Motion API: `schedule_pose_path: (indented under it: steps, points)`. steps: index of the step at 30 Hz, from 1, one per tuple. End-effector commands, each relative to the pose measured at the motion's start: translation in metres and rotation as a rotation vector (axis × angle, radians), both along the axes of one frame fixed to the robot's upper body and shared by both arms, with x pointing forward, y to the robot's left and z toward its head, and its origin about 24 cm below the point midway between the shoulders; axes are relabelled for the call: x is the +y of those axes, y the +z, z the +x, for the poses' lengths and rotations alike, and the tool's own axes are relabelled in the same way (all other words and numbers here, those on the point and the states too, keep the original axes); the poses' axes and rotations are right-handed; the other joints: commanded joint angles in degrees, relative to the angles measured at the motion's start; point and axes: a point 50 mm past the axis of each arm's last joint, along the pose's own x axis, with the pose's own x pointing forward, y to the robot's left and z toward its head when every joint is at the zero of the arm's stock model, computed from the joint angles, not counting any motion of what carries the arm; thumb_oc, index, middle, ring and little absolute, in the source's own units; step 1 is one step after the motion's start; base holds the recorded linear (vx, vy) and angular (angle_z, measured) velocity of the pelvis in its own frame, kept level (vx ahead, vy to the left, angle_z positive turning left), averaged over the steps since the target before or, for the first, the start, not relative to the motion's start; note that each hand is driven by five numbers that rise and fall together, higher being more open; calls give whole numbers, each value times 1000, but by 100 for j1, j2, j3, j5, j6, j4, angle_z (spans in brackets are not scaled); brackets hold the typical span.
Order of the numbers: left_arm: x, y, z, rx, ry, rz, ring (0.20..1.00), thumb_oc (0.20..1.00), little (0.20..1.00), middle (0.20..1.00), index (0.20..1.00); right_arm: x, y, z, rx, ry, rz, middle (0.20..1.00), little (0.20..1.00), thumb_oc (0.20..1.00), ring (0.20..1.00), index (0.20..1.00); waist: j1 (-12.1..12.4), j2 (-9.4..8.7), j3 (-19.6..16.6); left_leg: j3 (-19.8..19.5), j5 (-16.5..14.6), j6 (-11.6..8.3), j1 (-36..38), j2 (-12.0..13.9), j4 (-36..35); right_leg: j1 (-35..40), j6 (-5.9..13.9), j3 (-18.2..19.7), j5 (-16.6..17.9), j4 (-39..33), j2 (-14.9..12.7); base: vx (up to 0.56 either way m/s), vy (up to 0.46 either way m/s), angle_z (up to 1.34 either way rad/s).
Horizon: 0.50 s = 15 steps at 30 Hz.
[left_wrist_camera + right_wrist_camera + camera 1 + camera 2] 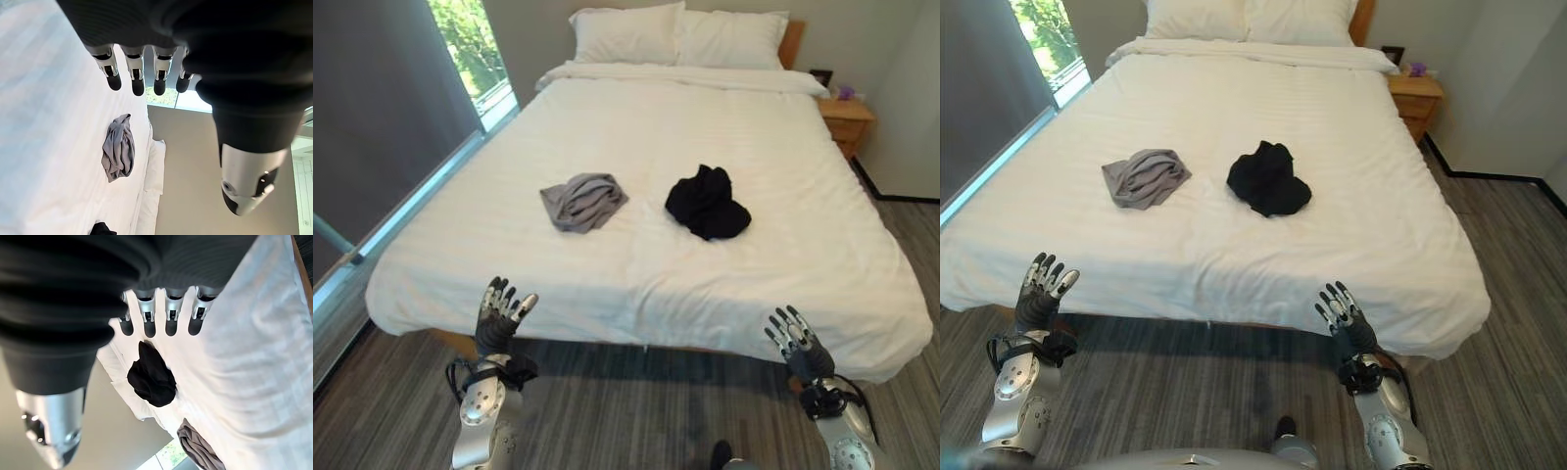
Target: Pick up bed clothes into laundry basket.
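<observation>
Plainly, both garments are soft, light and limp: the grey garment [583,202] lies crumpled left of the bed's [646,274] middle, and the black garment [708,203] sits bunched just to its right, the two apart with bare sheet between them; neither should resist a grasp, though loose cloth will likely sag and trail from whatever point is pinched. I judge the best hold to be on the raised folds at the top of each heap — gathering a thick bunch rather than a single edge, so the sheet beneath is not caught up with it.

The left hand [499,315] and the right hand [797,343] are both raised at the foot of the bed, fingers straight and spread, holding nothing; both garments are well beyond them.

Around: two pillows [675,35] at the headboard, a wooden nightstand [847,121] to the right, a window [470,44] on the left — none lies between hands and clothes; I cannot see a laundry basket.
</observation>
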Motion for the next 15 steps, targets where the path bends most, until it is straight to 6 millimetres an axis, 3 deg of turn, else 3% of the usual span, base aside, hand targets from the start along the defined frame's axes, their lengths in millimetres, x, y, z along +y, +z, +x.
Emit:
schedule_pose_path:
  steps: [1,3,6,11,15]
  points:
    - [16,51,30,-178,-19,132,1000,1000,1000,1000,1000,3,34,27,-176,64,-6,1000,1000,1000,1000,1000,166,9,140,-247,190,0,-166,-305,934,-78,-19,-224,-453,527,-182,68,-194,1]
    - [17,63,41,-201,-39,175,1000,1000,1000,1000,1000,1,37,32,-182,70,-26,1000,1000,1000,1000,1000,190,-53,272,-428,430,-85,-506,-222,1709,24,-136,-172,-527,551,-165,61,-150,-7]
    - [23,78,53,-227,-23,225,1000,1000,1000,1000,1000,4,41,37,-191,97,-9,1000,1000,1000,1000,1000,249,-139,369,-1000,592,-76,-860,-462,2275,157,-221,38,-614,501,-174,146,-63,-36]
    - [50,100,66,-196,10,334,1000,1000,1000,1000,1000,-1,32,24,-138,138,-35,1000,1000,1000,1000,1000,173,-168,256,-588,504,-28,-1133,-158,1235,434,-45,75,-714,304,-247,199,41,-32]
    - [66,111,71,-175,39,369,1000,1000,1000,1000,1000,-4,28,20,-120,132,-43,1000,1000,1000,1000,1000,189,19,252,-667,933,-170,-1390,-136,498,719,59,246,-801,148,-256,224,140,7]
